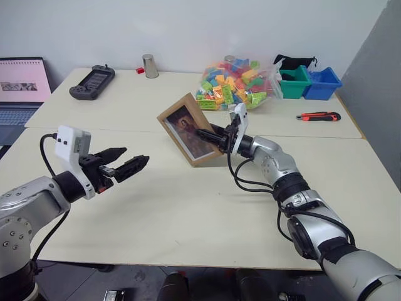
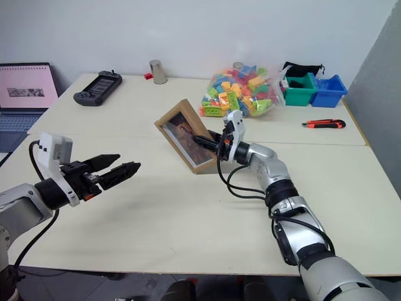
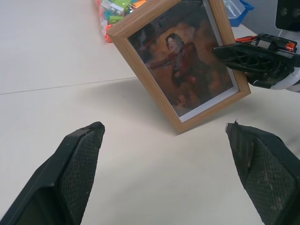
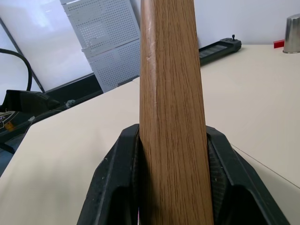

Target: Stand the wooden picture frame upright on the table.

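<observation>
The wooden picture frame is tilted over the middle of the table, its lower corner at the tabletop, portrait side facing my left arm. My right gripper is shut on the frame's right edge; in the right wrist view the light-wood edge is clamped between both pads. My left gripper hovers open to the left of the frame, a clear gap away, pointing toward it. In the left wrist view the portrait lies beyond my spread left fingers, with a right finger across its side.
At the back of the table are a black game console, a metal cup, a bag of coloured bricks, a green bin and a blue bin. A red utility knife lies back right. A laptop stands far left.
</observation>
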`<action>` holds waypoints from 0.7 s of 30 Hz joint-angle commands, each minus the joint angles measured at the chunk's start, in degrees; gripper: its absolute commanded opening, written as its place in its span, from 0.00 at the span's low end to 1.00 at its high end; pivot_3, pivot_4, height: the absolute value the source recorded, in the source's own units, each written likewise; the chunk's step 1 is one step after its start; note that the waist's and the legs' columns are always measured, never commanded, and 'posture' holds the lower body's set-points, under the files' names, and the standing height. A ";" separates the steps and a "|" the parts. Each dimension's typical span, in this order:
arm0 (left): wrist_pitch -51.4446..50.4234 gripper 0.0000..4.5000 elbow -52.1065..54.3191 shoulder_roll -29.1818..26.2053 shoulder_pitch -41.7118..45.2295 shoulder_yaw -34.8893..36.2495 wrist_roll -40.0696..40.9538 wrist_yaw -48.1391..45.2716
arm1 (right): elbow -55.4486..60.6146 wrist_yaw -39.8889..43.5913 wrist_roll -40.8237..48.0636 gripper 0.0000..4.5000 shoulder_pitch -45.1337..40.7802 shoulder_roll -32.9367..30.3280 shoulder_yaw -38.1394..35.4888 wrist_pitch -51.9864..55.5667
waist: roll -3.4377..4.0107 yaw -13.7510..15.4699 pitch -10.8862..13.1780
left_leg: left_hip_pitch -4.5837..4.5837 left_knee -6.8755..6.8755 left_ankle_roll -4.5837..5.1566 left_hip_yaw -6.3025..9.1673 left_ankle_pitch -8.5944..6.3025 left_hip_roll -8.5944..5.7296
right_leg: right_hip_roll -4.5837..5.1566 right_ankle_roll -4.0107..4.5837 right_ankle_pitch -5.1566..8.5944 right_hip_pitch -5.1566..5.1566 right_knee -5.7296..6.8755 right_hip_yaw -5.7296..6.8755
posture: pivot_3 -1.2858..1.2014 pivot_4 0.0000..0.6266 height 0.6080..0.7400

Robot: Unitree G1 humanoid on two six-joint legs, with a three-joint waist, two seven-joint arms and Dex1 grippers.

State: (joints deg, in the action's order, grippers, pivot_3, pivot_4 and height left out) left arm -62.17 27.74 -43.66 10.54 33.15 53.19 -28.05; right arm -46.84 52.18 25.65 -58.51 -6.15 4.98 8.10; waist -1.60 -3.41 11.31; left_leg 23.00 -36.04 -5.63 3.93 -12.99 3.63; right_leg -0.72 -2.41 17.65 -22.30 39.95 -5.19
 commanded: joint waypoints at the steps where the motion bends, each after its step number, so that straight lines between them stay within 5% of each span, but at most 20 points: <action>1: 1.56 1.00 1.91 -1.15 0.66 0.21 0.84 0.37 | 2.06 -0.46 -0.56 0.30 -2.25 0.77 -3.06 -1.07 | 0.00 0.00 0.00 | 0.00 0.00 0.00 0.00 0.00 0.00 | 0.00 0.00 0.00 0.00 0.00 0.00 | 0.52 0.24 1.00; 21: 3.26 1.00 -0.40 -2.12 3.06 -3.52 0.40 -0.75 | 16.93 -2.55 -8.80 0.29 9.87 -3.95 -1.03 1.63 | -0.01 0.19 -0.01 | 0.00 0.02 -0.01 -0.01 0.00 -0.01 | 0.00 -0.01 0.00 0.02 -0.03 -0.02 | 0.52 0.24 1.00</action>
State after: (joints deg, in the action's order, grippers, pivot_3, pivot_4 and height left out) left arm -60.54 27.04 -44.82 12.67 29.41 53.40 -28.30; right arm -33.50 49.57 18.06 -50.48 -8.35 3.58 7.80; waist -1.60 -3.22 11.30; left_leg 22.99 -36.03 -5.63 3.91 -12.99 3.62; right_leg -0.72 -2.42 17.65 -22.28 39.93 -5.21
